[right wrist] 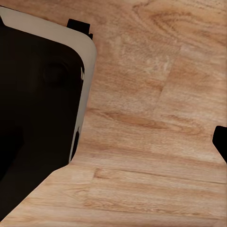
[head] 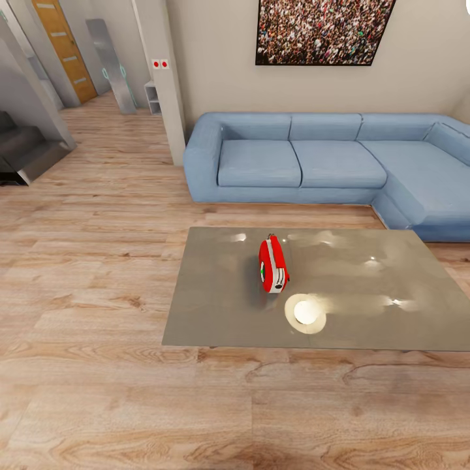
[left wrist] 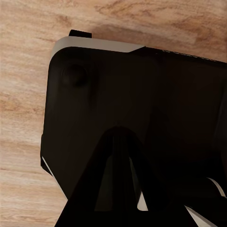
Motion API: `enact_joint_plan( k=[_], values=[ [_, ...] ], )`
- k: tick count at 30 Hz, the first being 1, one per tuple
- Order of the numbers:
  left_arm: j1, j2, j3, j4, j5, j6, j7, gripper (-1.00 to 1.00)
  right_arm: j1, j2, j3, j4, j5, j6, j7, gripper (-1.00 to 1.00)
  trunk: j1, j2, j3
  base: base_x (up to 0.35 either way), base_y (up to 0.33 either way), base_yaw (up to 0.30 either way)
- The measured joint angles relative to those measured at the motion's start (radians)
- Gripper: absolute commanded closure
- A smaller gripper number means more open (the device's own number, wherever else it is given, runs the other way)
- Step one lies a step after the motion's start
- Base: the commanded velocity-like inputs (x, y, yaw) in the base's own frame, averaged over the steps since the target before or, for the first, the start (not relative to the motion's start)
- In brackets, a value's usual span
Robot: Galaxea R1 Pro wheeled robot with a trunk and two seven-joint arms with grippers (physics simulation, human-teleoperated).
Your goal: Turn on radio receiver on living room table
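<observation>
Radio receiver: a small red box (head: 273, 264) with pale edge trim and a thin handle on top, standing upright on the surface, a little left of its middle; its broad face with a green light points left, and its narrow end with a dark dial points toward the near side.
Surface: a low rectangular coffee table (head: 215, 313) with a glossy grey top, lying on the wood floor in front of the sofa; a bright round lamp reflection (head: 307, 312) sits just near and right of the radio.
Sofa: blue corner sofa (head: 326, 163) at the far side of the surface, its right arm turning toward the near right.
Wall: beige, with a crowd picture (head: 323, 29) above the sofa.
Far left: a hallway with a wooden door (head: 64, 49) and dark steps (head: 23, 150).
Floor: light wood planks (head: 130, 405) all around the surface.
Left tool: dark parts (left wrist: 118, 189) over the robot's dark base (left wrist: 142, 104) and the floor; I cannot tell whether it is open or closed.
Right tool: a dark tip (right wrist: 221, 142) at the picture's edge over bare floor beside the base (right wrist: 38, 118); its state cannot be told.
</observation>
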Motion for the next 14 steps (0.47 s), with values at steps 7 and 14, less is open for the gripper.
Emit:
enact_joint_plan(
  k=[7,14],
  values=[
    [0.000,0.000,0.000,0.000,0.000,0.000,0.000,1.00,0.000,0.000,0.000,0.000,0.000,0.000,0.000,-1.00,0.000,0.000,0.000,0.000,0.000,0.000],
    [0.000,0.000,0.000,0.000,0.000,0.000,0.000,1.00,0.000,0.000,0.000,0.000,0.000,0.000,0.000,-1.00,0.000,0.000,0.000,0.000,0.000,0.000]
  ],
)
